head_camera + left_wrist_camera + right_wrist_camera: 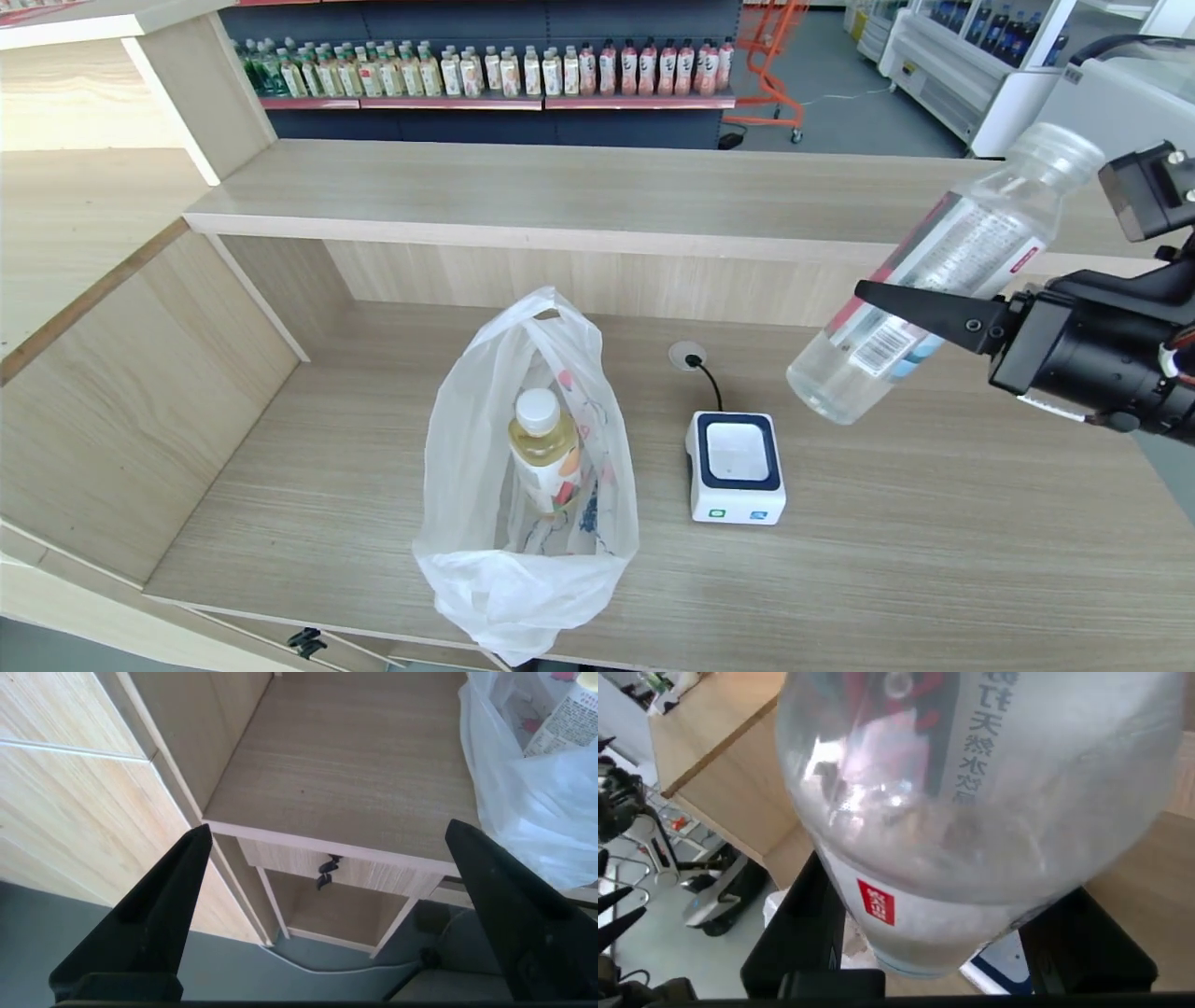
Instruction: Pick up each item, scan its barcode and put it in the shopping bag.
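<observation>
My right gripper (920, 308) is shut on a clear water bottle (934, 271) and holds it tilted in the air at the right, above and to the right of the white barcode scanner (736, 465). The bottle's barcode faces up toward my head camera. In the right wrist view the water bottle (971, 812) sits between the dark fingers (799, 924). A white plastic shopping bag (523, 485) stands open on the counter's middle with a yellow drink bottle (543, 448) upright inside. My left gripper (327, 915) is open with nothing in it, off the counter's near left corner, beside the shopping bag (533, 775).
The scanner's black cable (707, 378) runs to a hole in the wooden counter (934, 523). A raised ledge (560, 196) closes the back and a side wall (140, 373) the left. A drawer handle (326, 872) sits under the counter's front edge. Shelves of bottles (485, 70) stand beyond.
</observation>
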Controlling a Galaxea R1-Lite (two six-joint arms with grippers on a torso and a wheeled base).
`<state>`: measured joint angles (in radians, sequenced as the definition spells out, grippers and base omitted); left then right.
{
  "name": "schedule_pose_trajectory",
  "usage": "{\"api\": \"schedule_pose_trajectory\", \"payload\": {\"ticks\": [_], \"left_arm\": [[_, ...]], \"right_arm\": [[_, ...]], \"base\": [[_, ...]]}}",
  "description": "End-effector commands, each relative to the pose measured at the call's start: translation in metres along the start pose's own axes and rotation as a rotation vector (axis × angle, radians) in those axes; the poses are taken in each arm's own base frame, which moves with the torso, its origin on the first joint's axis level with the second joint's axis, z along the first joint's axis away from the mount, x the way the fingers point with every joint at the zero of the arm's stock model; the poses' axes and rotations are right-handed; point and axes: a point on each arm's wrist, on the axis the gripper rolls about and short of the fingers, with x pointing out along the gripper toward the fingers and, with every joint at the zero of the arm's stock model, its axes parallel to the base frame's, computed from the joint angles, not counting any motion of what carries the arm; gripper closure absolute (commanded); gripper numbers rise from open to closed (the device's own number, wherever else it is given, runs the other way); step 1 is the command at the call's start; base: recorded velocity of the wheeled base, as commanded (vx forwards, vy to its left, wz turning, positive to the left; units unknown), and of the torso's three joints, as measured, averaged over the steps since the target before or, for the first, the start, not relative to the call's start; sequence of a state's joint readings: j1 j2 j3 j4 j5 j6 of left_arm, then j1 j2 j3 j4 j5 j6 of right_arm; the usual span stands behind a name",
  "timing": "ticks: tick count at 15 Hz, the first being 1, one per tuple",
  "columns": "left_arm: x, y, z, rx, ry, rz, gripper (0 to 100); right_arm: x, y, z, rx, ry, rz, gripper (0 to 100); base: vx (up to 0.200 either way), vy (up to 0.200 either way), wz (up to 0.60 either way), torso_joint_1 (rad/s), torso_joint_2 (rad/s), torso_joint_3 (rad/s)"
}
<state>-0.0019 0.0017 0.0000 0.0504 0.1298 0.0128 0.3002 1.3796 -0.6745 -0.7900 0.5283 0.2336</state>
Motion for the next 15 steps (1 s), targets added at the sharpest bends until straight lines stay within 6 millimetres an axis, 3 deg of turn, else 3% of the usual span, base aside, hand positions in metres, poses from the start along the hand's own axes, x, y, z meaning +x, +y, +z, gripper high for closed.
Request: {"api": "schedule_pose_trajectory", "payload": {"ticks": [1,5,9,15], "left_arm": [[0.000,0.000,0.000,-0.001,0.000,0.001,0],[0.000,0.000,0.000,0.001,0.000,0.001,0],[0.000,0.000,0.000,0.001,0.000,0.001,0],[0.000,0.000,0.000,0.001,0.000,0.001,0]], "right_arm": [[0.001,0.000,-0.008,0.021,0.023,0.005,100],[0.021,-0.004,-0.038,0.087,0.090,-0.185,100],[0.028,0.003,-0.071,0.187,0.204,-0.158,100],[0.044,0.029,-0.096,0.153,0.231,-0.019,100]], "base": [[0.000,0.200,0.00,0.032,0.01,-0.002],[0.000,0.050,0.00,-0.001,0.00,0.001],[0.000,0.000,0.00,0.000,0.00,0.000],[0.000,0.000,0.00,0.000,0.00,0.000]]}}
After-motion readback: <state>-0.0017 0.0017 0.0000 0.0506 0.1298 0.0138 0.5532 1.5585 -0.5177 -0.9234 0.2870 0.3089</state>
